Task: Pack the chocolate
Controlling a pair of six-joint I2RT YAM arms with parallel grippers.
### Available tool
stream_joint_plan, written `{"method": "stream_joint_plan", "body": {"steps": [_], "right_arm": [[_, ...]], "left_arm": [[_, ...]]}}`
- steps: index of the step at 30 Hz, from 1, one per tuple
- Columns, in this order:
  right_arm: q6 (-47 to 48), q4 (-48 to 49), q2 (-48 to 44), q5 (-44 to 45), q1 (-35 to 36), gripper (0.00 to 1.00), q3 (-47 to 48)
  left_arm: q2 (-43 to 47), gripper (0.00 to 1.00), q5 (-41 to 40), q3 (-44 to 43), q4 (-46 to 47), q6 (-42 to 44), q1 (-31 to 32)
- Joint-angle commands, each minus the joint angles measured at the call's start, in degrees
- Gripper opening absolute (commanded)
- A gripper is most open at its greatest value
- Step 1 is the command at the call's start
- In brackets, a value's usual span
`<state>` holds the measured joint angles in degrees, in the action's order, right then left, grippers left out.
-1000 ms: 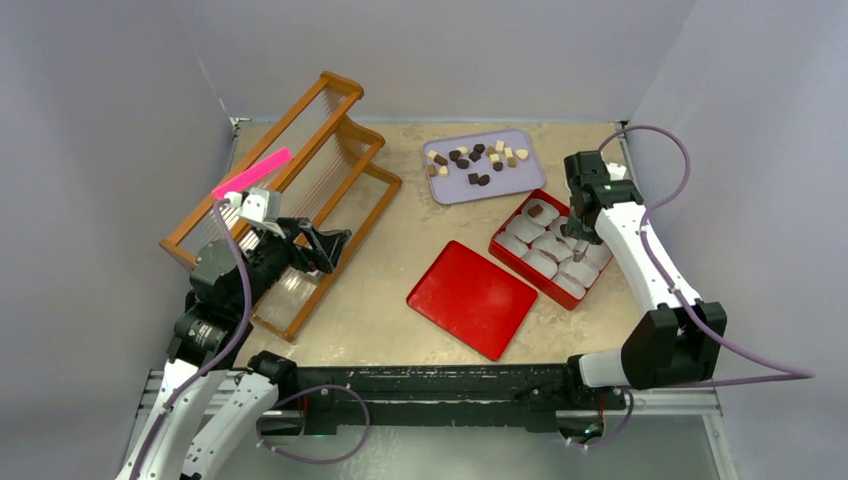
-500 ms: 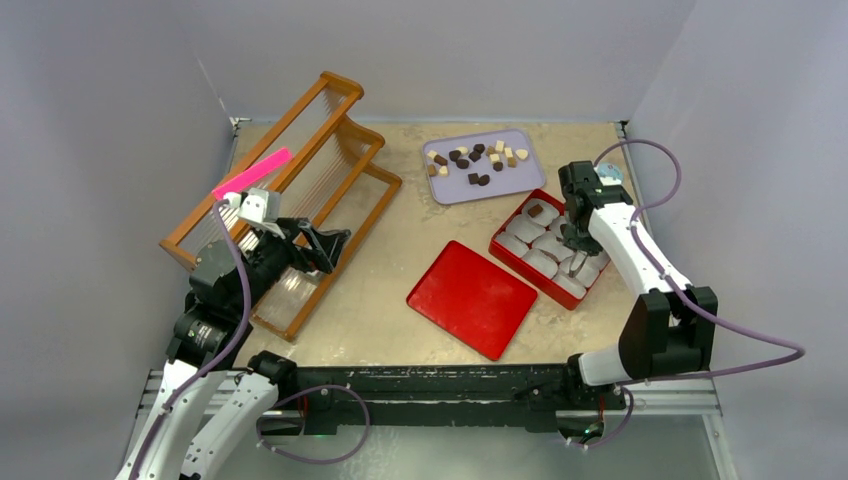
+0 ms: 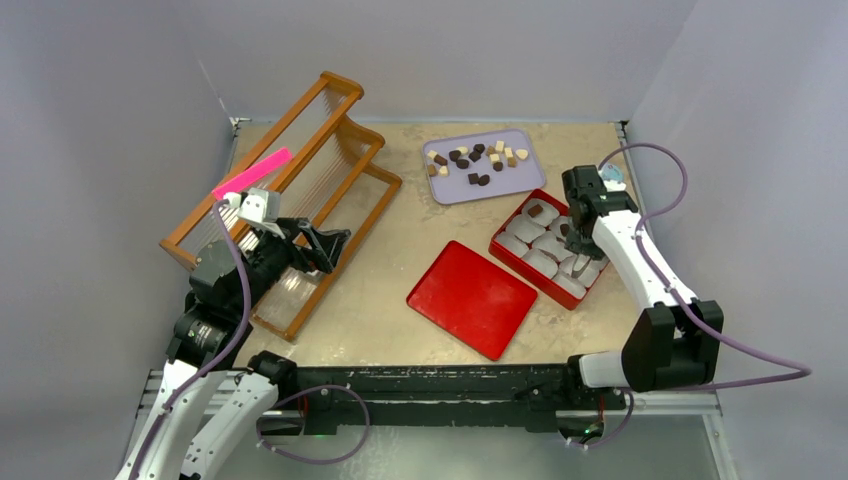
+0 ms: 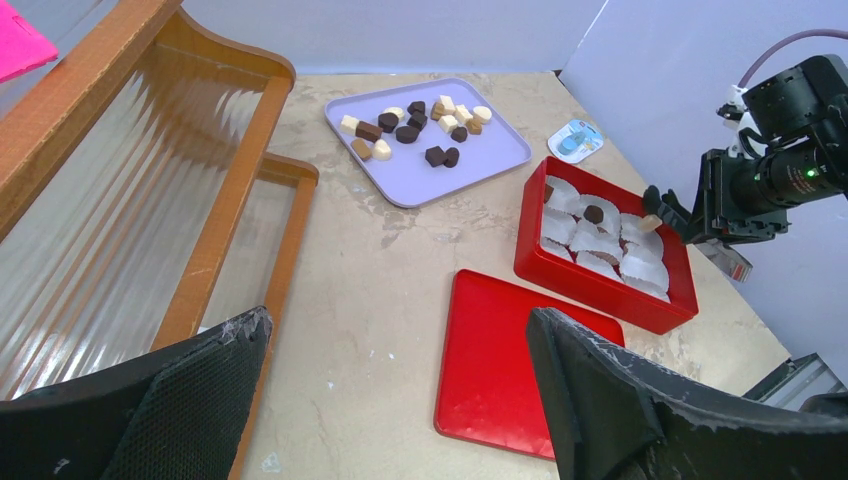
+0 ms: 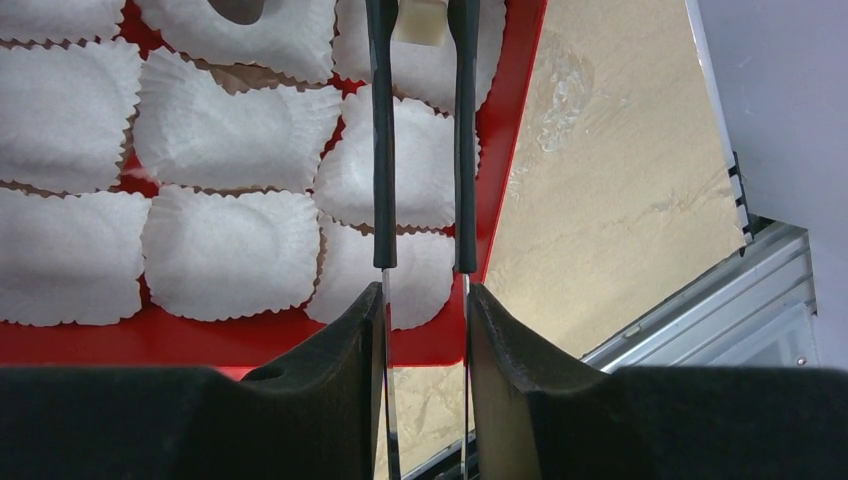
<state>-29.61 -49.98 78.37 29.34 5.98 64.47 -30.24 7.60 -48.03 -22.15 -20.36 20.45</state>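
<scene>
Loose chocolate in dark, mid-brown and cream pieces lies on a lavender tray at the back. The red box holds white paper cups; a dark piece sits in a far cup. My right gripper is shut on thin metal tweezers. Their black tips flank a cream chocolate over a cup at the box's right side; I cannot tell whether they still pinch it. My left gripper hangs open and empty over the wooden rack.
A flat red lid lies in front of the box. A tall wooden rack with a pink strip on it fills the left side. A small blue-and-white item lies near the back right edge.
The right wrist has shifted a little over the box's right side and the tweezers' blades have spread slightly. The left arm has not moved.
</scene>
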Motion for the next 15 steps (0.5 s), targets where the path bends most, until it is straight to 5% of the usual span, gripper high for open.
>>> {"method": "stream_joint_plan", "body": {"steps": [1,15], "right_arm": [[-0.9,-0.7,-0.7,2.7,-0.3,0.35,-0.3],[0.2,-0.8,-0.9,3.5,-0.3,0.39,2.7]], "left_arm": [[0.5,0.98,-0.6,-0.6,0.6,0.4,0.4],[1.0,0.98,-0.8,-0.5,0.6,0.4,0.4]]}}
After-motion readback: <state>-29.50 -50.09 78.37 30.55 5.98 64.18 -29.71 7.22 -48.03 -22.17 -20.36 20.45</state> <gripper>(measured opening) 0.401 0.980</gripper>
